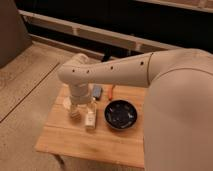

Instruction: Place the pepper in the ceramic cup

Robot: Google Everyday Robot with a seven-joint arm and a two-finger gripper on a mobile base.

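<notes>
My gripper [75, 112] hangs well above the left part of the wooden table [100, 146], just under my wrist. It is partly open, and I see nothing orange in it. The pepper [111, 92] is not with me. It lies on the table near the far edge, just past the rim of the black bowl [109, 116] and close beside a small blue object [97, 91]. From my gripper it sits toward the right of the view and farther back, with the small white bottle [90, 118] standing roughly between us. Its long axis looks to run mostly front to back across the table, tilted a little, so I judge I should close across its narrow width rather than along its length. The ceramic cup [64, 103] seems to be the pale round shape at my wrist's other side, partly hidden by my arm. I am therefore right by the cup while the pepper is well apart from me. By my reading the pick is not yet done, and the coming move depends on swinging away from the cup, clearing the bottle and coming down over the pepper without nudging the bowl or the blue object.
</notes>
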